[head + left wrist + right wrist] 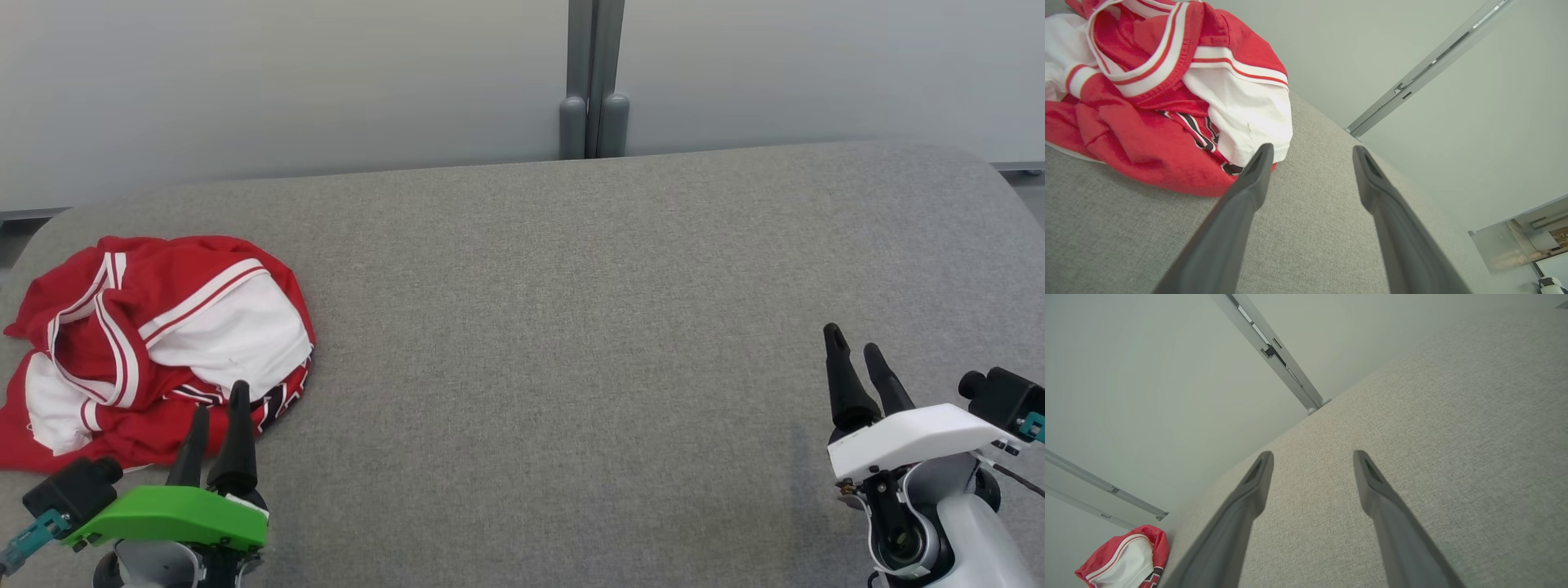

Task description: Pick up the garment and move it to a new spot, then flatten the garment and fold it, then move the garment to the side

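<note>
The surface (571, 327) is covered with a grey woven cloth, rough and grainy in look, flat, with rounded far corners; behind it stand pale smooth wall panels, joined by a grey metal post (593, 82) with two rounded feet.

The garment (155, 343) lies at the left end of the surface in a crumpled heap; it is a soft red knit with white panels, white bands edged by thin red stripes, and some black and white lettering half hidden in the folds; the hems show fine stitching.

The left gripper (219, 400), with a green plastic cover on its wrist, has its two long dark tapering fingers spread wide apart; they point at the near right edge of the garment, and nothing is between them; whether one fingertip touches the cloth I cannot tell.

The right gripper (852, 340), with a white cover, is well apart from the garment, over the right end of the surface; its fingers are also spread wide and hold nothing, with bare grey cloth under them.
</note>
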Tool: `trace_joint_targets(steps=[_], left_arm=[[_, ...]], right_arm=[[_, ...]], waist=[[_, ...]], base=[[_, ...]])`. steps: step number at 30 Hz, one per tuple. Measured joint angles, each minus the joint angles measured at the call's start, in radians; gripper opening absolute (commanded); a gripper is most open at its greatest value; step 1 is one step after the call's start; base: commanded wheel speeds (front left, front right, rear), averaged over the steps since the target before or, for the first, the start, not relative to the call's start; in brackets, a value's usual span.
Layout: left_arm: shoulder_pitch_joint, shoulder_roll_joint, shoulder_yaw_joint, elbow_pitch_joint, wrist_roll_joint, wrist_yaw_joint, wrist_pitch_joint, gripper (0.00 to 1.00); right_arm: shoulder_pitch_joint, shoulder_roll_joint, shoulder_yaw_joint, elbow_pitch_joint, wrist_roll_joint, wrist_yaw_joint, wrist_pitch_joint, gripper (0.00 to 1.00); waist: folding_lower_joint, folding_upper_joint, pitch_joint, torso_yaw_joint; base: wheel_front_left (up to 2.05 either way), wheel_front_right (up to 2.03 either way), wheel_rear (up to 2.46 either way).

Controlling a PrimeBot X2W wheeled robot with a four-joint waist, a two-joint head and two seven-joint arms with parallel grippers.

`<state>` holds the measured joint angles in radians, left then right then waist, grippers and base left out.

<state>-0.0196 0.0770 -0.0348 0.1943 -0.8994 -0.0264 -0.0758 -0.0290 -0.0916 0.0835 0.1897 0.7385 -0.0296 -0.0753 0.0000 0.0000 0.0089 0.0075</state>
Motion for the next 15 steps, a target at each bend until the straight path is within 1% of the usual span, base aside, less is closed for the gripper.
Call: trace_joint_targets(steps=[7, 11, 15], left_arm=[[0.023, 0.0, -0.005, -0.005, 0.113, 0.0, -0.023, 1.0], [0.03, 0.0, -0.006, -0.007, 0.173, 0.0, -0.038, 1.0], [0.031, 0.001, -0.007, -0.01, 0.233, 0.0, -0.052, 1.0]], right_arm=[[0.013, -0.006, 0.02, -0.006, -0.115, -0.016, -0.022, 1.0], [0.019, -0.009, 0.032, -0.007, -0.183, -0.019, -0.038, 1.0], [0.021, -0.015, 0.047, -0.007, -0.249, -0.031, -0.053, 1.0]], waist=[[0.0, 0.0, 0.0, 0.0], [0.0, 0.0, -0.001, 0.0], [0.0, 0.0, -0.002, 0.0]], base=[[0.0, 0.0, 0.0], [0.0, 0.0, 0.0], [0.0, 0.0, 0.0]])
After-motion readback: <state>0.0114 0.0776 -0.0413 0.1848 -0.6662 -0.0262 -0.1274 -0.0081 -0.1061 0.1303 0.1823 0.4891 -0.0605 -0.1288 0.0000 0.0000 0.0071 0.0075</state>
